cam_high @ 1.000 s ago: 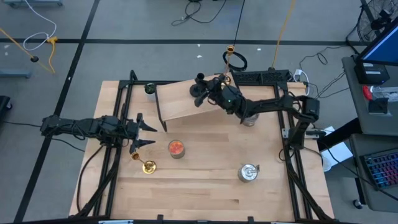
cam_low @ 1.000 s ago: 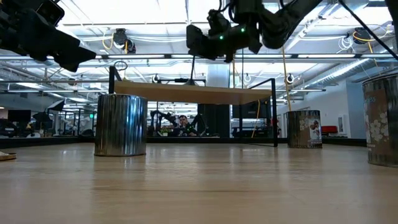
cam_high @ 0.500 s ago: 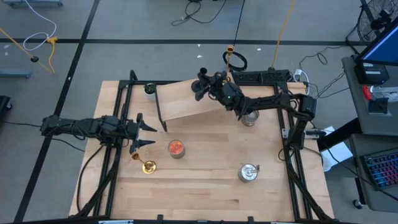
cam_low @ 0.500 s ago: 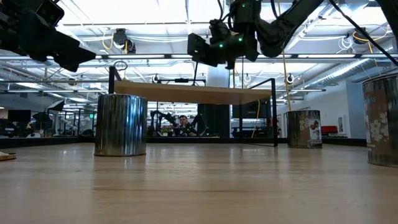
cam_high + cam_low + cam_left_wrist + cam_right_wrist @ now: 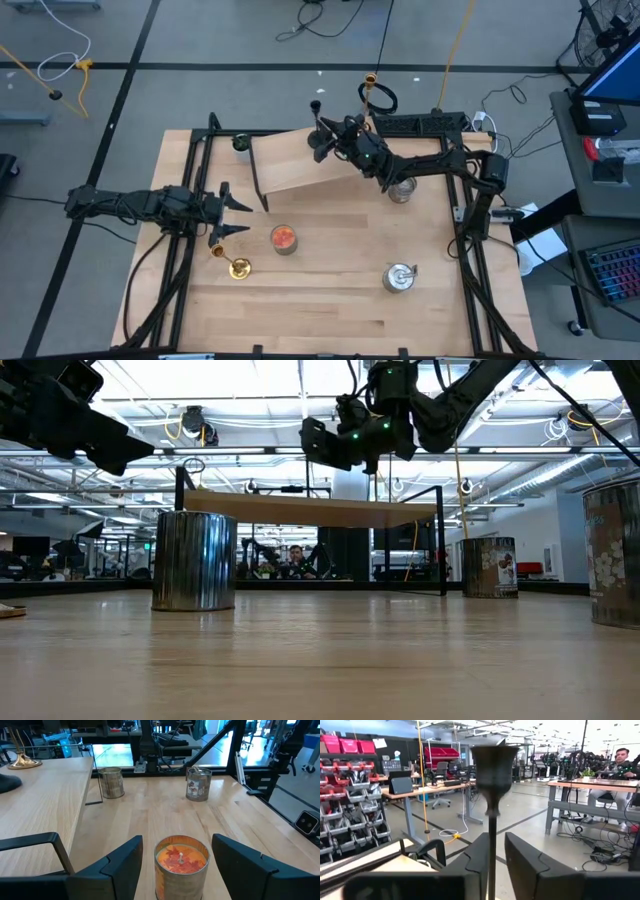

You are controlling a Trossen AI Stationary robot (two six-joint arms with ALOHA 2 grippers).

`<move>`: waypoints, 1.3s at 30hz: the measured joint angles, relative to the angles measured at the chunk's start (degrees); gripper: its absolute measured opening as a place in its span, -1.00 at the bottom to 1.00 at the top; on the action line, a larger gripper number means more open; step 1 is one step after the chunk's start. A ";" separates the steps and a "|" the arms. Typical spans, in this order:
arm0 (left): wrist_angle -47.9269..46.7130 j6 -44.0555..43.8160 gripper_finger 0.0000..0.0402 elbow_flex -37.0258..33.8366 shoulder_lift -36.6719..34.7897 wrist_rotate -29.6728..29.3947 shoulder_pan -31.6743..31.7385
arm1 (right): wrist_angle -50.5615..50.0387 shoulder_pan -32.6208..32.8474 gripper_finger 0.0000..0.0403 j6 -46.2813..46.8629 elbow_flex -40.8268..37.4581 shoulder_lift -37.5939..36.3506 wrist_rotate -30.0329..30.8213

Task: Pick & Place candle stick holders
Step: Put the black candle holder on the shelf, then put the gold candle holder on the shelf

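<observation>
My right gripper (image 5: 323,142) is opening around the thin black candlestick (image 5: 318,112), which stands on the raised wooden platform (image 5: 295,165) at the far side. In the right wrist view the candlestick's cup (image 5: 494,762) stands up above the fingers; its base is hidden. My left gripper (image 5: 230,215) is open and empty at the table's left, its fingers pointing at an orange candle tin (image 5: 181,862) farther on. A gold candlestick (image 5: 237,266) stands on the table near that gripper. The base of another gold candlestick (image 5: 21,762) rests on the platform. My right gripper is letting go of the black candlestick's thin stem (image 5: 491,827), below the cup, between its two fingers (image 5: 475,862). The stem stands upright across the fingers and the cup points up above them. The candlestick stands on the platform. Its base shows beside the fingers.
The platform stands on black legs (image 5: 441,540). Metal tins stand on the table: one with a lid near the front right (image 5: 400,278) and one under my right arm (image 5: 402,190). A small plant in a white pot stands at the far left (image 5: 241,142). People sit at benches beyond the table (image 5: 620,760).
My right gripper has shifted a little toward the table's far edge with the black candlestick. The candlestick's cup end now reaches farther toward the far edge than before. My left arm has kept still.
</observation>
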 joint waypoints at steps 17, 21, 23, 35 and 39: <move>-0.19 -3.38 0.22 0.02 -0.01 -0.07 0.00 | -5.12 5.56 -0.17 -5.59 -0.11 -2.93 4.57; -1.81 -3.24 0.22 0.02 -0.02 -1.70 0.00 | -10.84 8.33 -0.15 -6.74 -0.15 -6.06 9.17; -3.18 -2.72 0.22 0.02 -0.02 -3.05 0.00 | -13.68 9.84 -0.15 -6.73 -0.15 -7.38 9.25; -17.78 -11.60 0.22 0.04 -0.02 -3.89 -0.79 | -22.84 19.11 -0.16 -6.03 -0.15 -12.39 9.09; -18.01 -14.03 0.22 0.04 0.00 -0.66 -3.51 | -23.21 21.20 -0.16 -7.57 -0.15 -12.31 9.05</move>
